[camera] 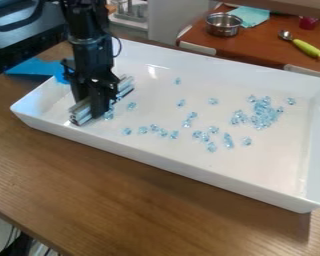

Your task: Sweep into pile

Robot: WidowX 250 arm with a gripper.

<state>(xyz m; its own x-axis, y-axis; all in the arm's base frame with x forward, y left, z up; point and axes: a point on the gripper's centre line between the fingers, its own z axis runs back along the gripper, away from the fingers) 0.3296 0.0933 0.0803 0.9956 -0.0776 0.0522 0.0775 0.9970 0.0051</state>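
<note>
The gripper (pixel 96 111) hangs down inside the white tray (pixel 209 176), toward the view's left end, its fingers closed on a silvery metal bar (pixel 80 114). The bar lies at a slant through its grasp, one end sticking out toward the near long wall, the other behind the gripper toward the far wall. Right beside the fingertips on the right sits one of the clear, pale blue pieces (pixel 108 115), with another a little farther right. Beyond these, more pieces run rightward in a loose line along the nearer part of the tray floor, and a few lie singly farther back. Well apart from the gripper, toward the tray's right end, many are gathered in a close cluster (pixel 263 114), with one just beyond it near the right wall. Behind the gripper on the left, a flat blue thing (pixel 34 67) lies outside the tray. The wooden table (pixel 122 200) spreads out in front. Far behind and to the right, a reddish-brown surface (pixel 263 47) bears a metal pot (pixel 224 25), a pale teal cloth (pixel 251 16) and a spoon with a yellow-green handle (pixel 307 48).
</note>
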